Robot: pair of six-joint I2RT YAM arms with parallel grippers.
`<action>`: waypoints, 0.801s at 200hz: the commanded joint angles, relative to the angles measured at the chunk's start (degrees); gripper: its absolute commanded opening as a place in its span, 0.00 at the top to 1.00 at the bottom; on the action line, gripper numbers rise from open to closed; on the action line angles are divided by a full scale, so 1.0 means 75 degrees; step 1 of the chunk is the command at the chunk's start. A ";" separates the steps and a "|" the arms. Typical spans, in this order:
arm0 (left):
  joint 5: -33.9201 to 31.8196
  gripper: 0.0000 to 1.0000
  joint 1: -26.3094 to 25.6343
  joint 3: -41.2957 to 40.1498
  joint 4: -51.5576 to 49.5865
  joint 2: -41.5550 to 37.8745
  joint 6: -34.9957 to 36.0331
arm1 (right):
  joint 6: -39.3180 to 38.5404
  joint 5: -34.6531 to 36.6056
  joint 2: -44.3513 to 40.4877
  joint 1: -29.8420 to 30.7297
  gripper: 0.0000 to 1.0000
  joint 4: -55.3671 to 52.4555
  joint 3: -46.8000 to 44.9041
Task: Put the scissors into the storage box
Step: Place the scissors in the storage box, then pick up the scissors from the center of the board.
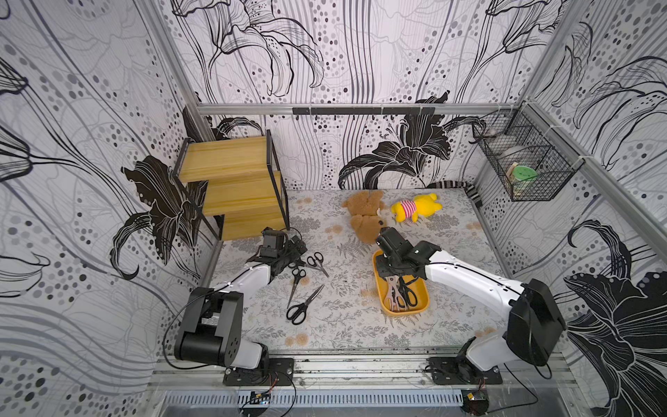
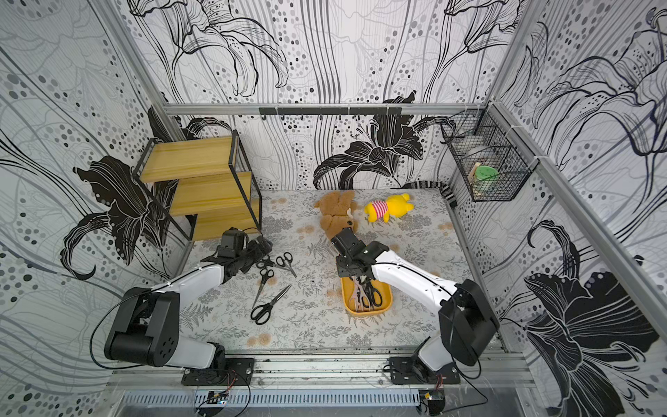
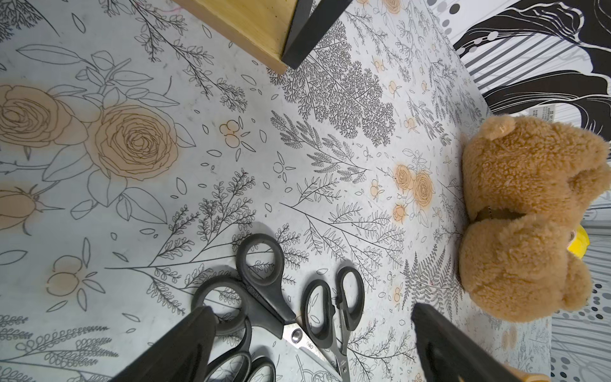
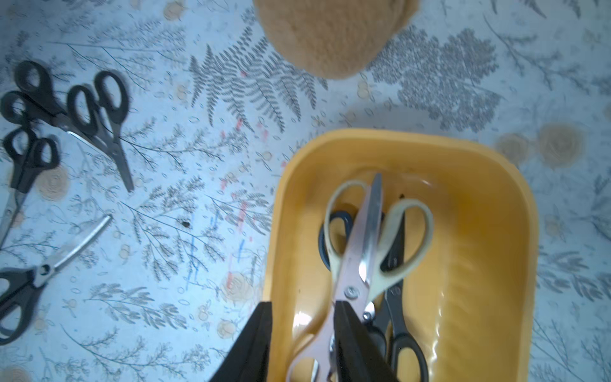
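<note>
The shallow yellow-orange plastic storage box [image 1: 420, 290] sits on the floral-printed counter [image 1: 343, 325], toward the robot's right. Four pairs lie piled in it: pale pink shears [image 4: 347, 274] on top, cream-handled shears [image 4: 385, 277] crossed with them, a dark blue scissor handle [image 4: 325, 238] showing underneath, and black-handled scissors [image 4: 405, 344] alongside. The right arm [image 1: 469, 279] reaches over the far end of the box. In the right wrist view its jaws stand apart, one finger at the box wall and the other over the handle end of the pink shears, clamped on nothing. Four more pairs lie on the counter to the left, well apart from the box. These are large black-handled scissors [image 1: 301, 308] nearest the robot, slim black-handled scissors [image 1: 296, 279] just beyond them, and two crossed black-handled pairs: a broad-handled pair [image 3: 261, 264] and a small narrow-looped pair [image 3: 334, 304]. The left arm [image 1: 252, 276] is over the crossed pairs with its jaws spread wide and holding nothing; whether a finger touches a handle cannot be told. A brown plush teddy bear [image 1: 364, 216] lies just past the box, with a yellow plush toy in a red-striped shirt [image 1: 415, 207] beside it. A stepped wooden shelf with a black frame [image 1: 231, 177] stands in the far left corner.
</note>
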 commanded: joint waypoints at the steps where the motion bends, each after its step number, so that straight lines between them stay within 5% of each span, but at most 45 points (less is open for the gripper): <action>1: 0.0031 0.03 0.0021 0.0069 0.0122 0.0081 0.0060 | -0.0350 -0.0293 0.0813 0.0027 0.63 0.0550 0.0762; 121: 0.0098 0.03 0.0032 0.0052 0.0274 0.0257 -0.0181 | -0.1787 -0.0918 0.5856 0.1053 0.62 0.0395 0.6265; 160: -0.0172 0.03 0.0049 0.0001 0.0232 0.0015 -0.0180 | -0.1681 -0.0767 0.6418 0.1081 0.62 0.0261 0.6822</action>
